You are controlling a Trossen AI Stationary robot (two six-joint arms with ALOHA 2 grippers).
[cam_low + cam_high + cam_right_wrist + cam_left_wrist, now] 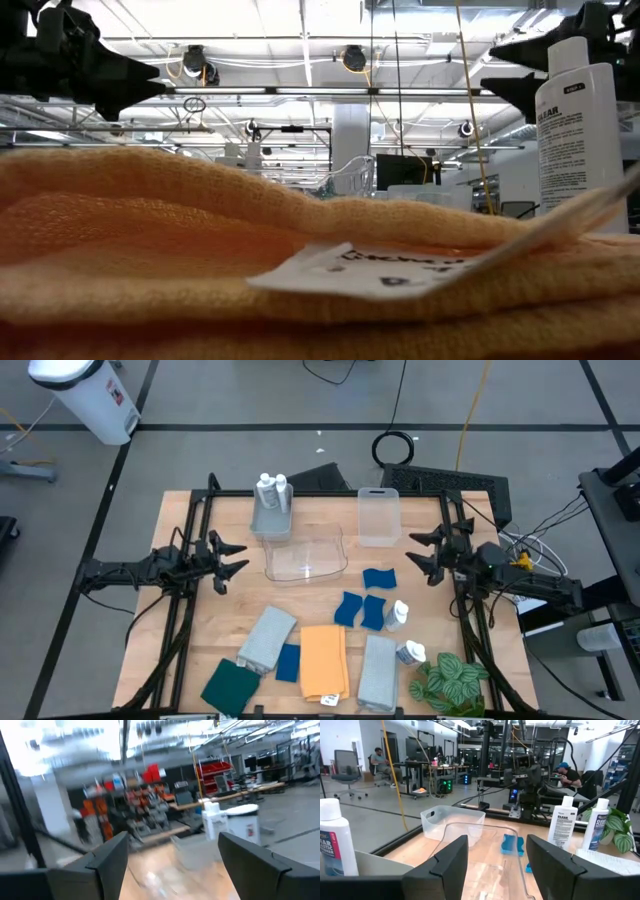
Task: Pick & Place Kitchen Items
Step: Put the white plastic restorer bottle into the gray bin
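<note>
On the table's near half lie folded cloths: orange (323,660), two grey (267,638) (378,670), blue (288,662) and dark green (230,685). Three blue sponges (362,605) lie flat right of centre. One white bottle (398,615) lies beside them, and another (410,653) is near the plant. Two more bottles (272,490) stand in the grey bin (270,525). My left gripper (228,560) (497,865) hovers open at the left side, pointing level toward the clear bin (305,557). My right gripper (420,555) (175,865) hovers open at the right side.
A second clear bin (378,517) stands at the far middle. A green leafy plant (448,680) sits at the near right corner. Dark frame rails (185,610) run along both table sides. Bare wood shows between the grippers and the cloths.
</note>
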